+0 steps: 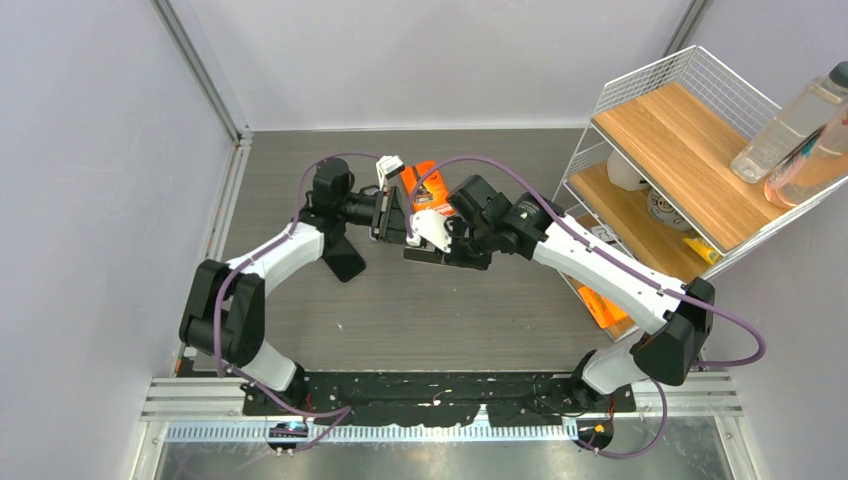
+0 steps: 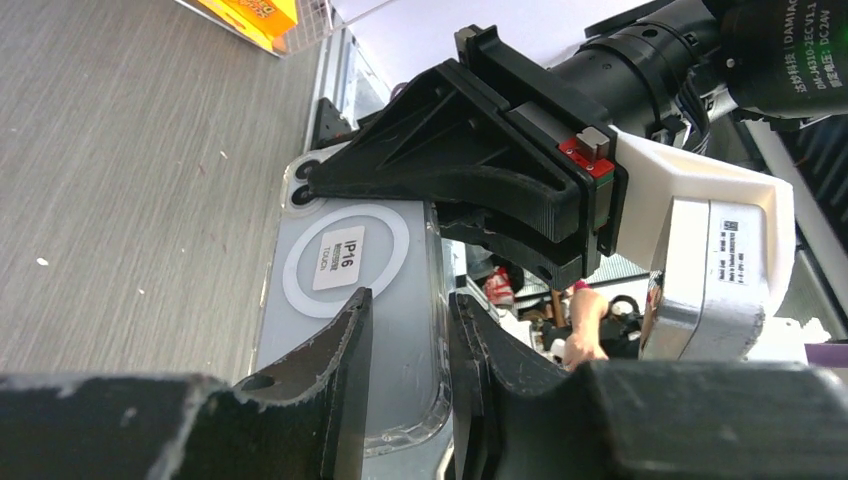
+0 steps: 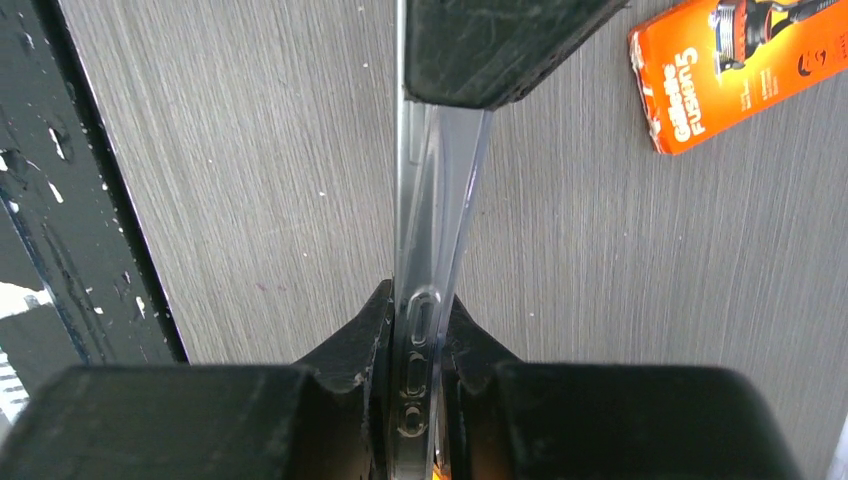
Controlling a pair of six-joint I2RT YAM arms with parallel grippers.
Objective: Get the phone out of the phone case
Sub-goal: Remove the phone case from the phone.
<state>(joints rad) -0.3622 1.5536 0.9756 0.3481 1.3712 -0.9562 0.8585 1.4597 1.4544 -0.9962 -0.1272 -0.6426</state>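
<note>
Three pale walls (image 1: 100,200) close in a grey, wood-grained worktop (image 1: 480,320), with a metal rail (image 1: 440,400) along its near edge. At the right stands a wire rack (image 1: 660,125) with wooden shelves. Two clear bottles (image 1: 790,120) are on its top shelf and a mug (image 1: 665,210) is on the one below.

The left arm (image 1: 270,255) and the right arm (image 1: 600,265) reach in over the middle of the worktop and meet there, wrist to wrist. The left fingers (image 2: 340,350) are closed to a narrow gap on one end of the case (image 2: 390,300), one finger across its back and the other behind its rim. The right fingers (image 3: 350,350) are pinched tight on the opposite end, pressing its two faces where the side buttons show.

The case hangs in the air between the two, clear of the worktop and turned on edge. It is clear plastic, with a white ring and a label reading IP16 on its back and camera holes at one corner. Whether the phone is inside it cannot be told.

An orange razor pack (image 3: 740,65) lies flat on the worktop just behind the fingers, apart from the case. A second orange pack (image 1: 603,305) lies on the rack's lowest shelf.
</note>
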